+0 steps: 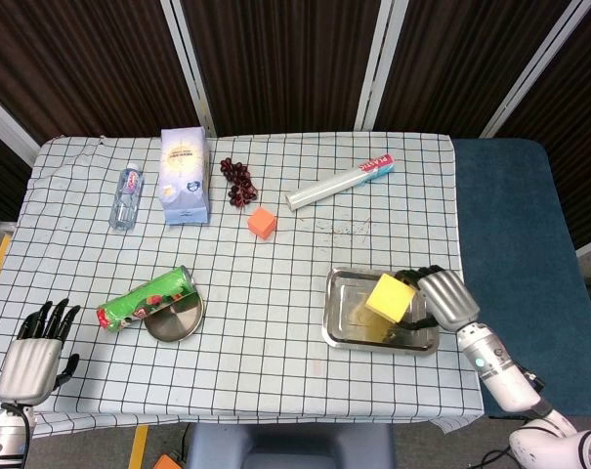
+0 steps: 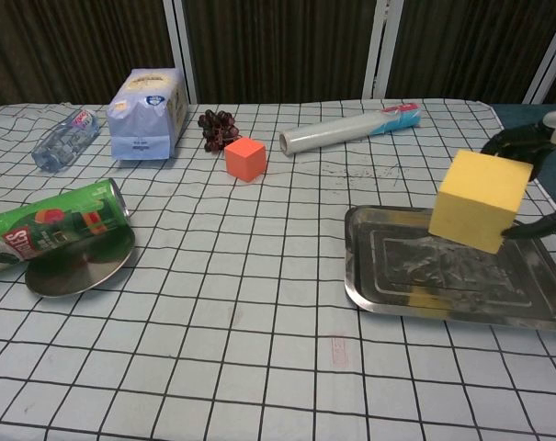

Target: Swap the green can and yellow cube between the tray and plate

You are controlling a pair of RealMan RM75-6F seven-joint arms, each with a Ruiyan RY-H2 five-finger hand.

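On the checked tablecloth (image 1: 275, 283), before dark curtains (image 1: 275, 59), the right hand (image 1: 442, 296) grips the yellow cube (image 1: 390, 297); left hand (image 1: 31, 357) spread, empty.

A robot test bench in a lab or studio, not a home.
A tabletop (image 1: 412, 186) under a black-and-white checked cloth (image 1: 275, 362) stands before dark corrugated wall panels (image 1: 275, 59) split by pale metal posts (image 1: 192, 68); a blue mat (image 1: 520, 244) runs down one side; unrelated props lie scattered: a water bottle (image 1: 126, 197), a tissue pack (image 1: 184, 176), a film roll (image 1: 339, 182), an orange cube (image 1: 262, 223).
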